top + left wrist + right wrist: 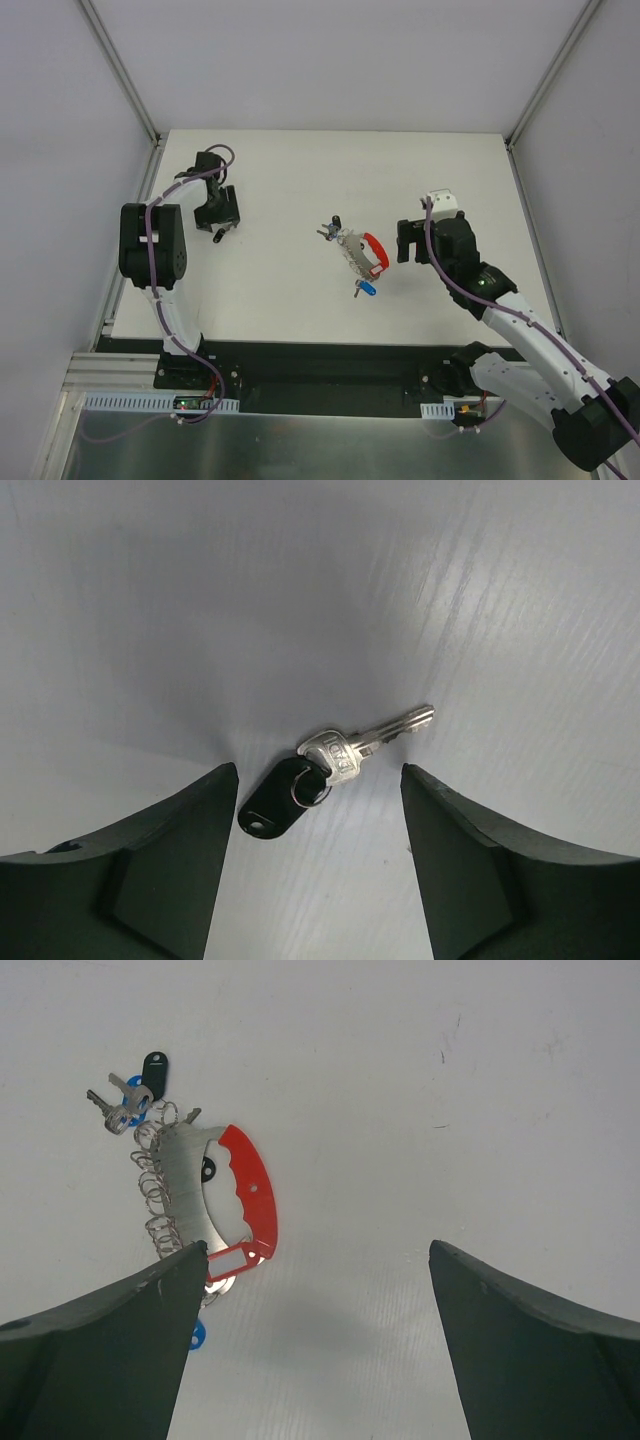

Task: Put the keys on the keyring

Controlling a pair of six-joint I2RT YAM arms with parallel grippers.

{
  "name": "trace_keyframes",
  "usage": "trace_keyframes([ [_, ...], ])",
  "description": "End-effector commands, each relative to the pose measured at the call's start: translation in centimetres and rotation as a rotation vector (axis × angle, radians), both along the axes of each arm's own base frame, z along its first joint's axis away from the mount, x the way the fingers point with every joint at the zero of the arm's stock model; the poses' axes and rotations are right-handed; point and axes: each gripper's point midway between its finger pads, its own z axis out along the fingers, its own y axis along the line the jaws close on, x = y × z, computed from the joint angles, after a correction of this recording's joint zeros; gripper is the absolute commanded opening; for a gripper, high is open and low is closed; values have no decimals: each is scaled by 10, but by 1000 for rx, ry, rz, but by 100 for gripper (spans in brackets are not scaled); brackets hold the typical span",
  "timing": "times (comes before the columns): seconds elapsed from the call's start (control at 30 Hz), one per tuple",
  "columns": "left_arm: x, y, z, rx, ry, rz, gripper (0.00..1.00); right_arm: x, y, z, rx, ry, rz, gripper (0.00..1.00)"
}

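The only marking in view is a short row of characters stamped into the head of the silvery key (336,752) seen by the left wrist camera. It may be four letters or digits, but they are too small and slanted to read. Nothing else carries legible writing.

White table (300,180): keyring (362,252) with curved red tag lies near centre, blue-headed key (367,291) at its near end. Black-headed key (335,758) lies flat, well apart, left side.
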Motion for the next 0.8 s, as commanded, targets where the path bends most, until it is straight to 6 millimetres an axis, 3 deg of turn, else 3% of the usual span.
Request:
trace_keyframes([
  [0.0, -12, -3, 1, -32, 61, -32, 66, 3, 4, 12, 14, -18, 16, 96],
  [0.13, -25, -13, -1, -85, 90, -55, 65, 3, 7, 10, 13, -7, 31, 96],
  [0.23, -38, -21, -4, -127, 119, -69, 51, 4, 10, 10, 18, -2, 44, 96],
  [0.33, -52, -32, -5, -176, 151, -73, 49, 4, 15, 7, 20, 12, 64, 96],
  [0.43, -67, -43, -4, -195, 173, -83, 32, 3, 19, 4, 28, 30, 85, 96],
  [0.77, -111, -86, -13, -162, 253, -132, 17, -2, 25, -2, 36, 52, 120, 96],
])
